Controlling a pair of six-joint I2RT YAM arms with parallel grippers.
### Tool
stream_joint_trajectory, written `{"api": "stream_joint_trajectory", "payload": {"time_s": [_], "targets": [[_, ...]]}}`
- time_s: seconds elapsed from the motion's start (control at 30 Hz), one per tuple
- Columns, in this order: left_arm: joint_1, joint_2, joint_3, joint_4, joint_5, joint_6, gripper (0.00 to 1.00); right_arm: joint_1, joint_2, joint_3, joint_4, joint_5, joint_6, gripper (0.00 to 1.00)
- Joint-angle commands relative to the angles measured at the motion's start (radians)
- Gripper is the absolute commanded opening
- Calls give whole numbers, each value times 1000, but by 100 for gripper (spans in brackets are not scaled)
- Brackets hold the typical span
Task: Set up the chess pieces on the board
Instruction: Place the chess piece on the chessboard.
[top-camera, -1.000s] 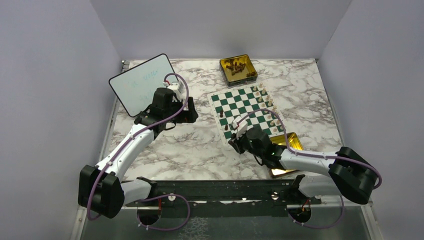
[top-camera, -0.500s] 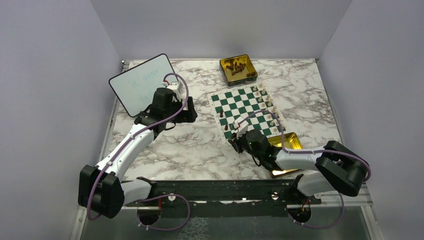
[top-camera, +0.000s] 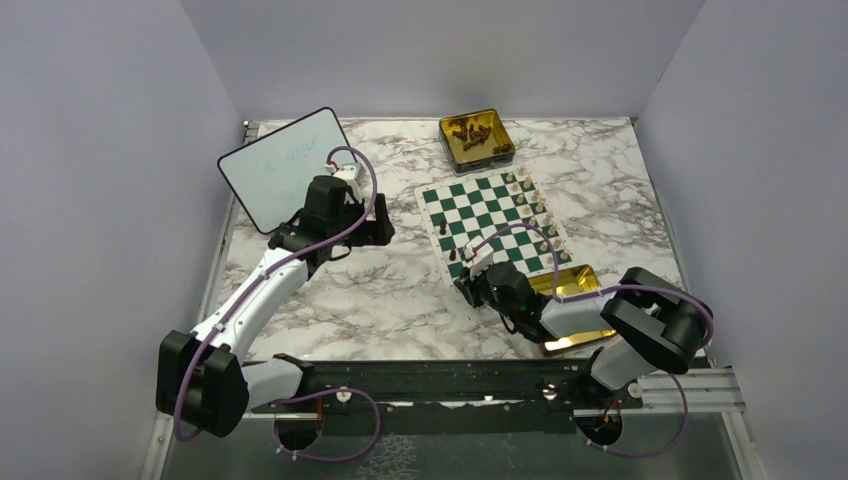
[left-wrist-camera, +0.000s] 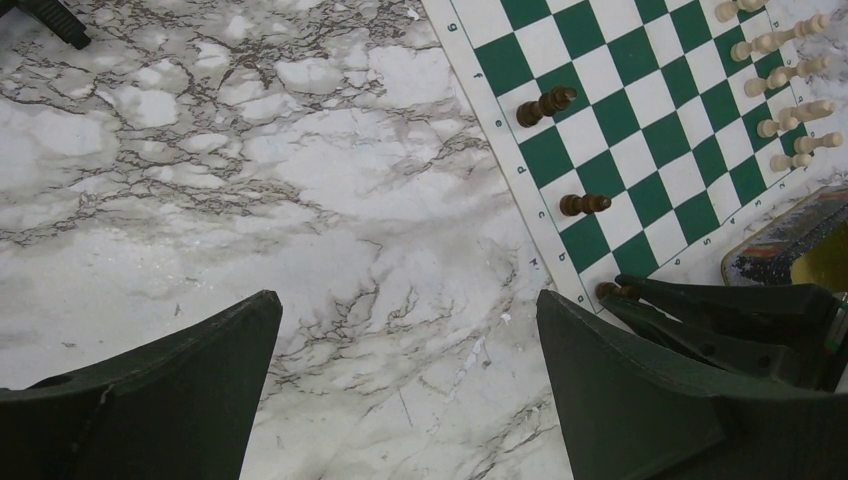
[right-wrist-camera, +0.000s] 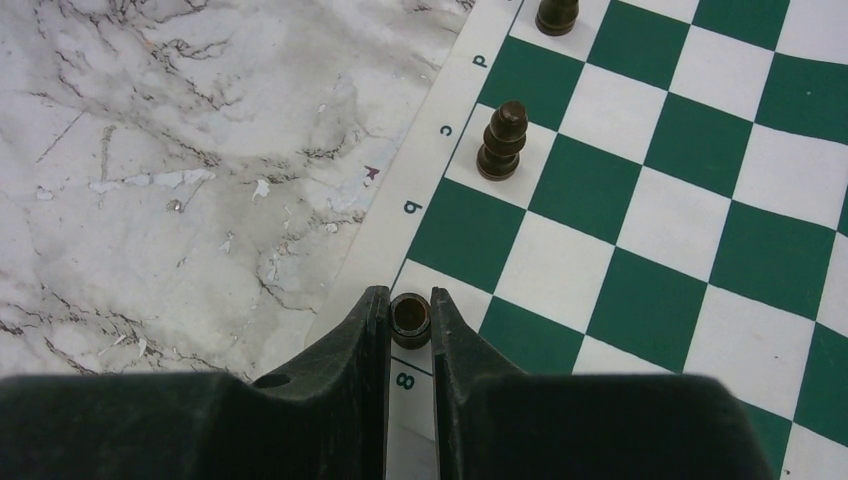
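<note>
My right gripper (right-wrist-camera: 409, 297) pinches a dark brown chess piece (right-wrist-camera: 410, 322) at the edge of the green-checkered mat (right-wrist-camera: 700, 148); left gripper (left-wrist-camera: 410, 300) gapes empty.

The board (right-wrist-camera: 385, 255) has small black letters d, c, b printed along its nine-o'clock border, and an 8 at six o'clock. Faint green whiteboard (top-camera: 275, 170) writing is unreadable.

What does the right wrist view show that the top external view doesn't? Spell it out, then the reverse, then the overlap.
Right wrist only: a dark piece pinched in the right gripper near a corner of the board, and the border letters. Top external only: the whiteboard, the gold tin of dark figures, the cream pieces along the board's right edge, the open left gripper. Both: the board and the marble table.
</note>
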Motion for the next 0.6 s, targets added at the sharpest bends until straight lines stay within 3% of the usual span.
{"api": "stream_joint_trajectory", "payload": {"time_s": [0.0,0.23,0.57], "targets": [[-1,-25,-7,-10,-2,8,99,5,18,-16,79,44,3,13],[-1,-23,-8,-10,3,6,99,5,26,-26,85,45,-3,13],[-1,-17,-5,-10,13,3,99,5,25,-34,77,50,-9,26]]}}
